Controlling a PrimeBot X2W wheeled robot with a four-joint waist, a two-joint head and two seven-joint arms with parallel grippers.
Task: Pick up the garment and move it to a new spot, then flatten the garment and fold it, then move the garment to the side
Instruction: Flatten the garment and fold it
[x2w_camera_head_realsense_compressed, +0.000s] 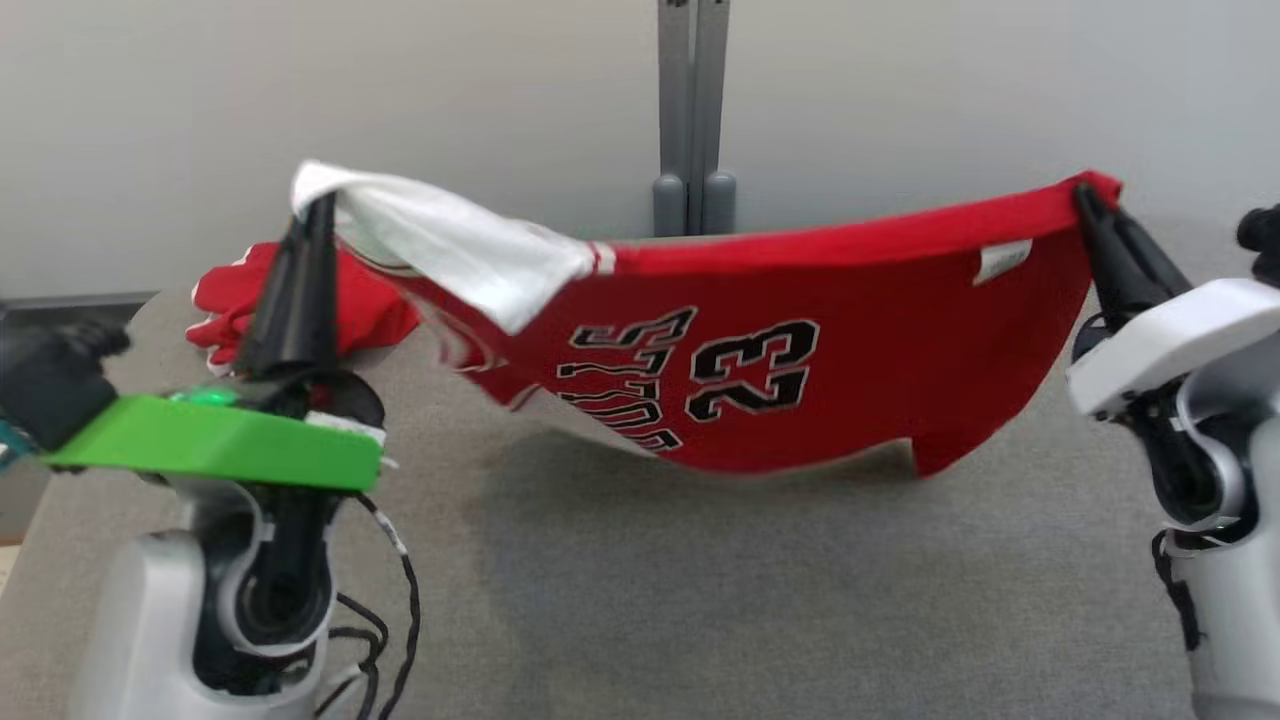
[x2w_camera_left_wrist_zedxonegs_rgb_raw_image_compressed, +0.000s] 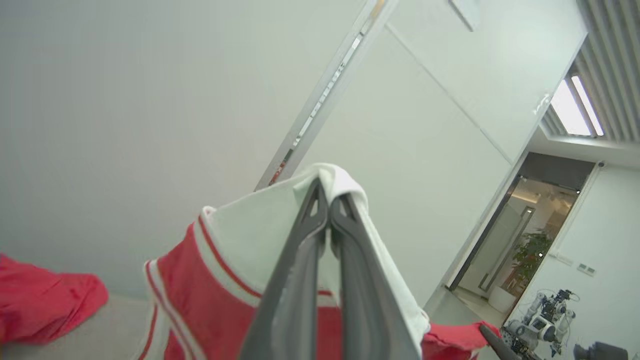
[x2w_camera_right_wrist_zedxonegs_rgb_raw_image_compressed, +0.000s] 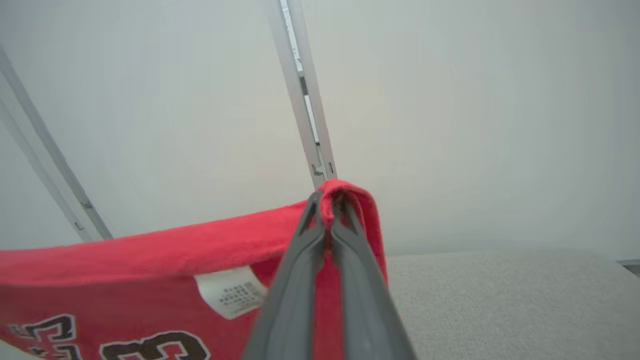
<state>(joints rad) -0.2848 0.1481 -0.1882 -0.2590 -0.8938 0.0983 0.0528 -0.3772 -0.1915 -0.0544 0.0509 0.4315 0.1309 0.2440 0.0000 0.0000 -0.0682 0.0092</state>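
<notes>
In the head view, the left gripper is closed on a white part of the red jersey, and the right gripper is closed on its red corner. The jersey hangs between them above the far side of the grey table, probably lifted so that it spreads out before it is laid flat. Another red cloth lies at the far left corner.

The left wrist view shows the fingers pinching white fabric with no gap.

The right wrist view shows the same pinch on the red hem, beside a white label.

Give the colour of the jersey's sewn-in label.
White label with dark print; clearest in right wrist view.
</notes>
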